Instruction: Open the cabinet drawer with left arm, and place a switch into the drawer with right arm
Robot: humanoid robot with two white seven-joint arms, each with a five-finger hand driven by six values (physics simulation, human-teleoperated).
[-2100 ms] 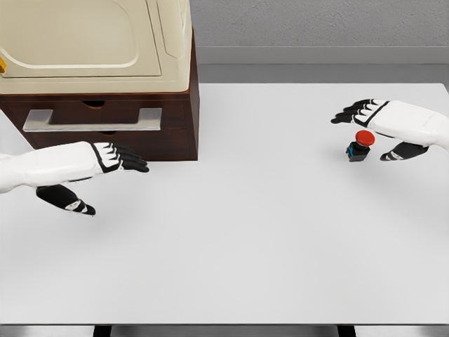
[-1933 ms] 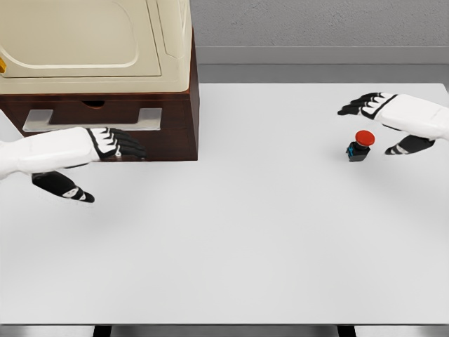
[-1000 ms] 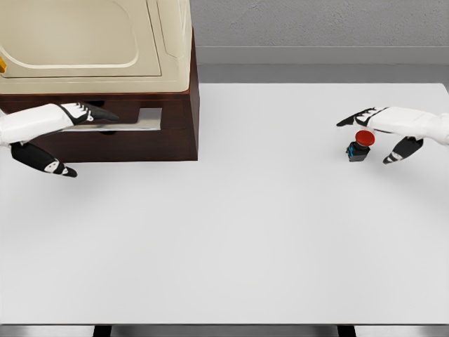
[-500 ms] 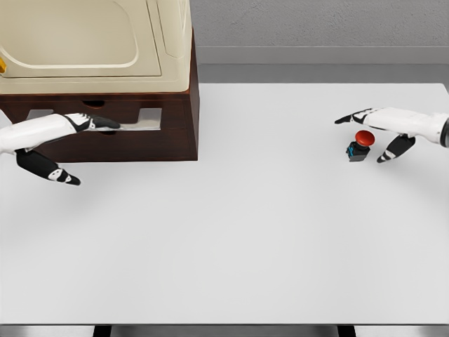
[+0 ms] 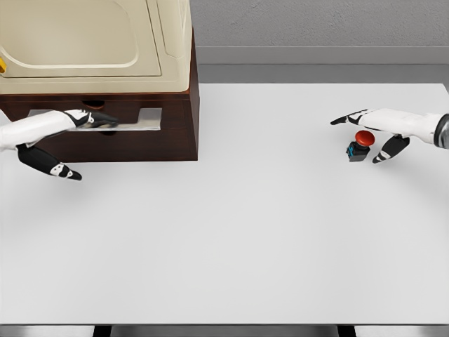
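One broad white tabletop [image 5: 231, 232] is filling most of what we are seeing, with a grey wall and a paler strip running behind its far edge and a dark gap showing under its near edge. At the far left corner a dark brown cabinet [image 5: 179, 133] is sitting on the tabletop, carrying a cream-coloured appliance [image 5: 91, 42] on its top. The cabinet's drawer [image 5: 133, 144] is looking closed or very nearly so, its front flush with the wood around it, and a flat grey handle [image 5: 144, 119] is running across that front. Our left hand [image 5: 70, 133] is reaching in from the left edge: its dark fingers [image 5: 98, 119] are lying along the handle, touching it, while the thumb [image 5: 59, 168] is hanging apart below, over the tabletop; we cannot tell whether the fingers are hooking behind the handle. Near the right edge, toward the far side, the switch [image 5: 360, 144], a red button on a small dark base, is standing upright on the tabletop. Our right hand [image 5: 375, 133] is coming in from the right edge with its fingers spread wide, the forefinger stretching past the switch on the far side and the thumb just beside it on the right, gripping nothing.
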